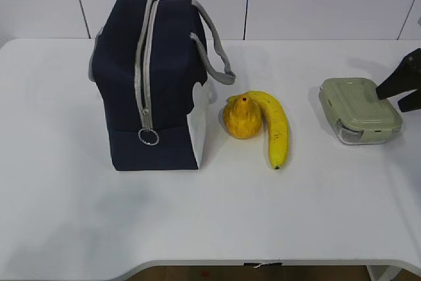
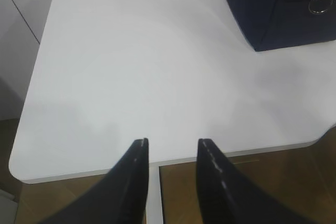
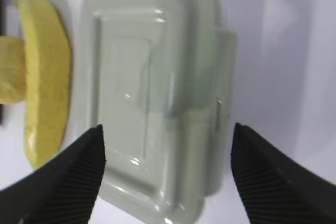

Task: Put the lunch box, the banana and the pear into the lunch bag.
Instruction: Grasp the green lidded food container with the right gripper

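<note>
The navy lunch bag (image 1: 154, 83) stands upright at the left, its zipper open, ring pull (image 1: 148, 137) hanging low. The pear (image 1: 241, 116) and the banana (image 1: 276, 126) lie touching just right of it. The lunch box (image 1: 358, 108) with its sage-green lid sits at the right. My right gripper (image 1: 402, 93) is open just above the box's right end; in the right wrist view (image 3: 167, 129) its jaws straddle the lid (image 3: 152, 93), not touching, with the banana (image 3: 47, 77) beyond. My left gripper (image 2: 172, 142) is open and empty over the table's front left edge, the bag's corner (image 2: 278, 14) far off.
The white table (image 1: 210, 215) has bare surface in front of the bag and fruit. Its front edge (image 2: 157, 163) shows under the left gripper, with brown floor below. A white panelled wall stands behind the table.
</note>
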`<state>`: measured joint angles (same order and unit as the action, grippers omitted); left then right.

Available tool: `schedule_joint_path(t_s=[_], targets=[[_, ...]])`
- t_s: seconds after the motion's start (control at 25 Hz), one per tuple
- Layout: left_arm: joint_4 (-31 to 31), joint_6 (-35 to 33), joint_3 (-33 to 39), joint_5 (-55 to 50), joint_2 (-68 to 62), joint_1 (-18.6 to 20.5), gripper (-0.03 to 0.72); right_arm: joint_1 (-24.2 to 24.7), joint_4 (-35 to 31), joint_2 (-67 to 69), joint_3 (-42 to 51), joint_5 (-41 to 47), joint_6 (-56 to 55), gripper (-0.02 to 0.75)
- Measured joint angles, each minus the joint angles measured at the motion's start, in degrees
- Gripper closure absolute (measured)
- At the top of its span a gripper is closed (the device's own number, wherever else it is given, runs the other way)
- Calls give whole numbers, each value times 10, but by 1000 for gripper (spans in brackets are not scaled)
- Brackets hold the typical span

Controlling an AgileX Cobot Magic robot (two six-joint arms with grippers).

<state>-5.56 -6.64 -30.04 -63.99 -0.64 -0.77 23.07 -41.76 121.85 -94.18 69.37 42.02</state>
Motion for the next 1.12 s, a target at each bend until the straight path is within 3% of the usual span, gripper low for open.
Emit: schedule_joint_path(t_s=[0.2, 0.68, 1.12], targets=[[0, 0, 0, 0, 0, 0, 452, 0, -47, 13, -3, -1, 20, 149], [0, 0, 0, 0, 0, 0, 452, 0, -55, 52, -14, -3, 36, 160], [0, 0, 0, 1, -6, 0, 452, 0, -104, 66, -18, -6, 57, 188]])
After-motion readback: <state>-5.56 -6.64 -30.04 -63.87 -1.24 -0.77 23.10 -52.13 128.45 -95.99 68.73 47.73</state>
